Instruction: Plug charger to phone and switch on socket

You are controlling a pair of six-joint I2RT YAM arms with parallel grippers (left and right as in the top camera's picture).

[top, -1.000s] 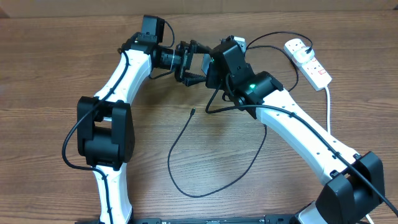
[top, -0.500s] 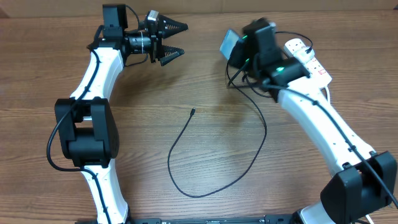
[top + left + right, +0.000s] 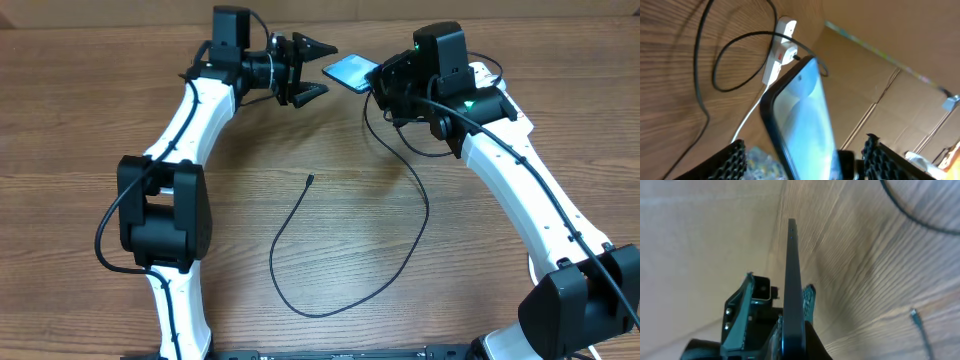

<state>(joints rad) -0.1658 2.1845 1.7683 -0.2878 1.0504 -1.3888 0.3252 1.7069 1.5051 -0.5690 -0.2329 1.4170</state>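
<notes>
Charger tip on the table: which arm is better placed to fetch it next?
Left. The left gripper is open and empty, while the right gripper holds the phone aloft. The charger tip lies free between both arms.

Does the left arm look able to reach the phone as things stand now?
Probably yes. The left pincer is open and faces the phone, whose free end sticks out of the right pincer toward it. Nothing shows in the gap between them, and the charger lies well apart from both.
</notes>
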